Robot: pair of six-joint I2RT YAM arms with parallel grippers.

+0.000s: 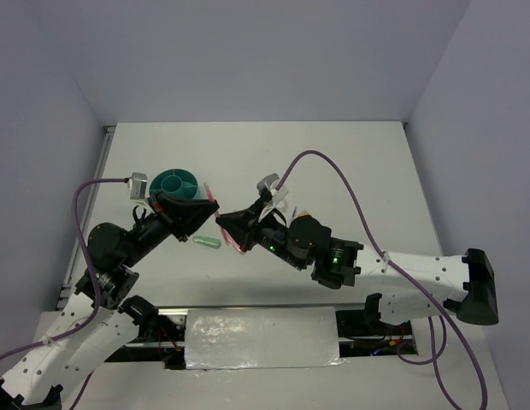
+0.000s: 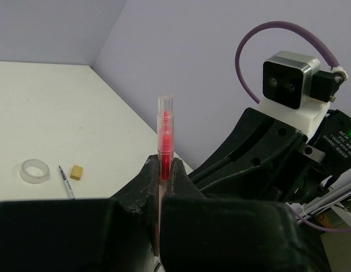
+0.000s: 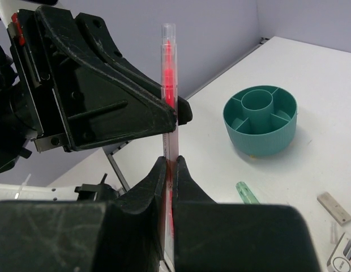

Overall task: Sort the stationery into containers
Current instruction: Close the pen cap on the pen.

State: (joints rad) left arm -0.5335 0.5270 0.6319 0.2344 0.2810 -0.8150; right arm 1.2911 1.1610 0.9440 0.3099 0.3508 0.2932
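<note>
The left claw point(image 2: 163, 170) and right claw point(image 3: 170, 169) both clamp the upright red-pink pen point(image 2: 165, 133) at mid-frame. The teal organiser cup point(image 3: 260, 141) sits at right.

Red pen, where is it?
Top view: red pen gripped by both left end effector and right end effector, just right of the teal organiser.

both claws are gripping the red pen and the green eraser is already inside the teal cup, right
Not quite. The left claw and right claw do both grip the red pen, but the green eraser is not inside the teal cup: it lies on the table, apart from the cup, as the right wrist view shows.
</note>
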